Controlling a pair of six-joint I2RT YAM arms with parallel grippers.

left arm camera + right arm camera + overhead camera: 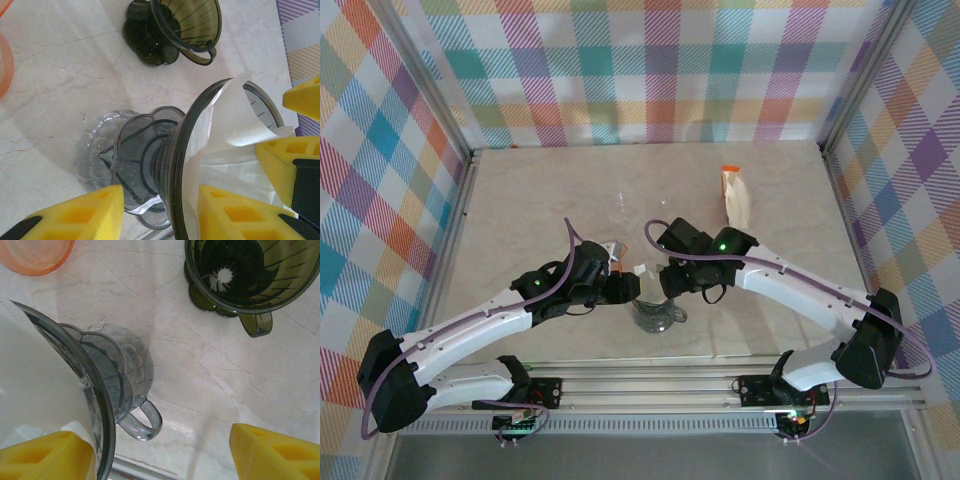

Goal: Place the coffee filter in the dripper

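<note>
left wrist view: pale marble worktop (60, 90); above it the smoke-grey dripper (172, 170), rim between the left hand's parted fingers. a darker dripper (185, 25) stands well apart. the white coffee filter (235, 125) sits inside the smoke-grey dripper. right hand (155, 440) spread wide, one finger at the filter.

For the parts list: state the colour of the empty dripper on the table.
Empty dripper: dark green, best in right wrist view.

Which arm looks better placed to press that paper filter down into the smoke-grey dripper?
Probably right. The right hand, open, sits at the filter in the dripper; the left hand is part open around the dripper rim.
</note>
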